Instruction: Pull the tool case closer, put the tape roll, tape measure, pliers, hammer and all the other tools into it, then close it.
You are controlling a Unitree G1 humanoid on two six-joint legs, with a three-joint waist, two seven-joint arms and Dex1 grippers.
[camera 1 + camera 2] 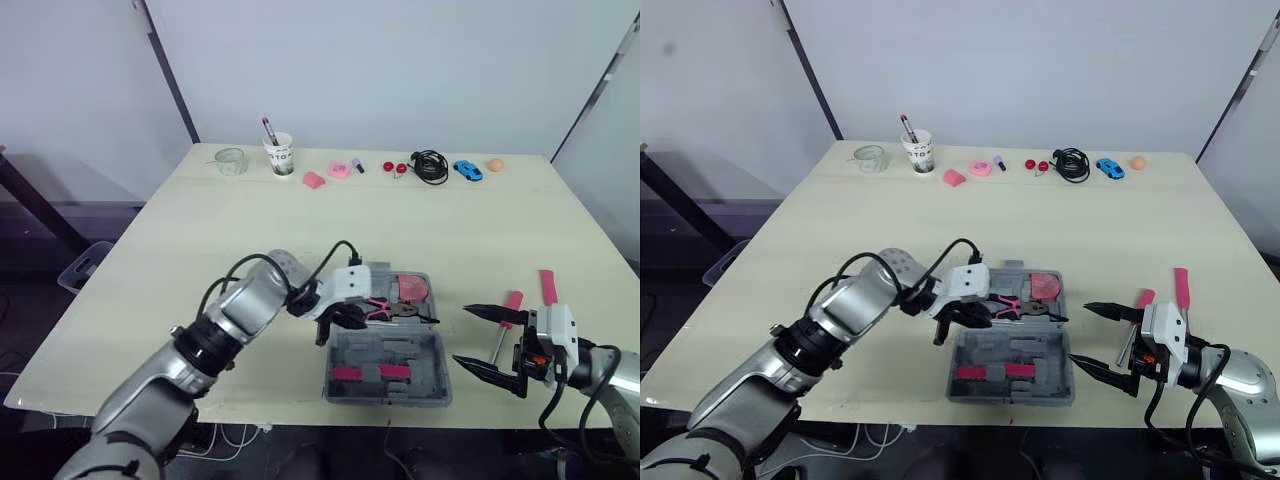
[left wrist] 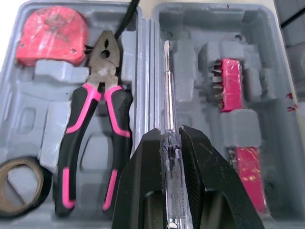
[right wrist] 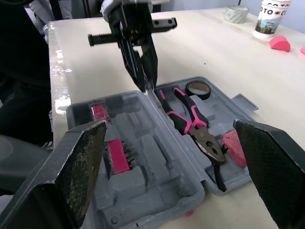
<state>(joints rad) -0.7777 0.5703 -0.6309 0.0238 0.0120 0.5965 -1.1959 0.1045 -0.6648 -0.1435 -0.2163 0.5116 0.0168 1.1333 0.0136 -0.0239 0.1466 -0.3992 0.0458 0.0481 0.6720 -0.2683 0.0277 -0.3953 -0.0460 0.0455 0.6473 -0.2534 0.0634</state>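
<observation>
The grey tool case (image 1: 425, 352) lies open near the table's front edge. Its far half holds pink-handled pliers (image 2: 93, 124), a red tape measure (image 2: 50, 33) and a dark tape roll (image 2: 19, 183); the near half holds red bit sets (image 2: 231, 83). My left gripper (image 1: 340, 318) hovers over the case's hinge, shut on a clear-handled screwdriver (image 2: 167, 119) whose blade points along the hinge. To the right of the case my right gripper (image 1: 462, 335) is open, its fingers either side of the pink-handled screwdriver (image 1: 505, 318) lying on the table. Another pink-handled tool (image 1: 548, 285) lies just beyond.
Along the far edge stand a glass (image 1: 230, 161), a paper cup with a pen (image 1: 281, 155), small pink items (image 1: 338, 171), a black cable (image 1: 430, 165), a blue toy car (image 1: 467, 170) and an orange ball (image 1: 495, 164). The case sits close to the table's front edge.
</observation>
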